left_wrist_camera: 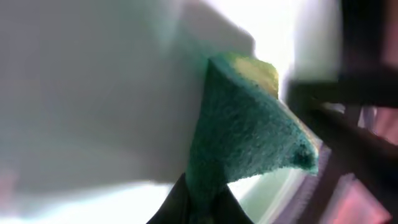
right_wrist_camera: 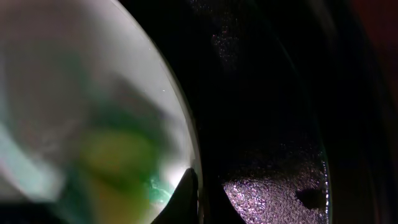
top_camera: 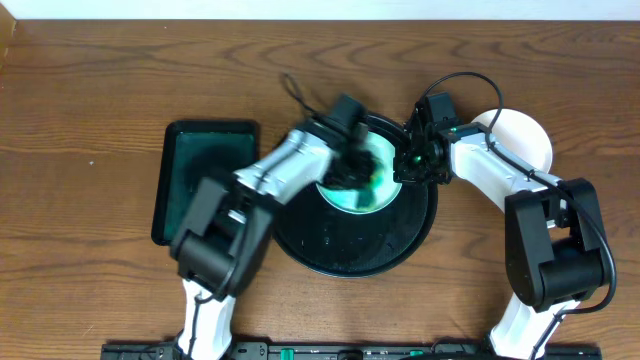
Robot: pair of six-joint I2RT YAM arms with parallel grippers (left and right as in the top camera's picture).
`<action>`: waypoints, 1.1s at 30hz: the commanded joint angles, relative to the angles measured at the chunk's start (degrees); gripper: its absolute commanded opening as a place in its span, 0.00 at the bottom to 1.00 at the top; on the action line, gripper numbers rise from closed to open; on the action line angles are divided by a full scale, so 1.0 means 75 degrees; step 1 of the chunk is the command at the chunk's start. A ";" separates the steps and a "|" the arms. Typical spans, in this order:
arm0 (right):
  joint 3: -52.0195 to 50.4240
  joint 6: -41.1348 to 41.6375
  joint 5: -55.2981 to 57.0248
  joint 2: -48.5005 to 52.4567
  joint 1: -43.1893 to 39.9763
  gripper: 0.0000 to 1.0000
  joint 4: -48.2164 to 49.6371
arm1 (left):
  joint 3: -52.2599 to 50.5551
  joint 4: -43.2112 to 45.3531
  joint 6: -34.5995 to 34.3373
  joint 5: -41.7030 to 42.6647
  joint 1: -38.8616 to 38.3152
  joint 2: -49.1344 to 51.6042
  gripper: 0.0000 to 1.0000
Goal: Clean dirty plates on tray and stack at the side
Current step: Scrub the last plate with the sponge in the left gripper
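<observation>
Left tool (top_camera: 350, 160), clamped on sponge (left_wrist_camera: 249, 137), presses onto mint plate (top_camera: 365, 197) in far half of tray (top_camera: 340, 255); plate lies directly beneath it, right tool (top_camera: 415, 165) closed on its right rim.

The tray (top_camera: 352, 252) sits mid-surface in front of me, round, black and glossy, with a raised rim. One pale mint-green plate (top_camera: 352, 198) lies in its far half, partly hidden under my arms, with a green-and-yellow sponge on its face toward the right side. My right end effector (top_camera: 412, 166) pinches that plate's right rim. A white plate (top_camera: 526, 140) rests on the surface just right of the tray, half covered by my right arm.
</observation>
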 commanded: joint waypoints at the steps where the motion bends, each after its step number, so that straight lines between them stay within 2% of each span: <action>1: -0.0184 -0.0114 -0.0015 0.0283 0.0117 0.01 -0.0251 | -0.0294 0.0294 -0.0536 0.0845 -0.0478 0.0443 0.06; 4: -0.0184 -0.0117 -0.0017 0.0283 0.0117 0.01 -0.0280 | -0.0294 0.0536 -0.0647 0.0842 -0.0385 0.0443 0.07; 14: -0.0184 -0.0117 -0.0017 0.0283 0.0117 0.01 -0.0289 | -0.0294 0.0638 -0.0662 -0.0414 0.1230 0.0443 0.07; 19: -0.0184 -0.0146 -0.0017 0.0283 0.0117 0.01 -0.0408 | -0.0291 0.0554 -0.0519 -0.1504 0.1868 0.0443 0.07; 27: -0.0184 -0.0146 -0.0017 0.0283 0.0117 0.01 -0.0452 | -0.0198 -0.0697 -0.0017 -0.2436 0.2098 0.0440 0.07; 33: -0.0184 -0.0149 -0.0015 0.0283 0.0117 0.01 -0.0449 | -0.0105 -0.2008 0.0134 -0.3756 0.1763 0.0440 0.07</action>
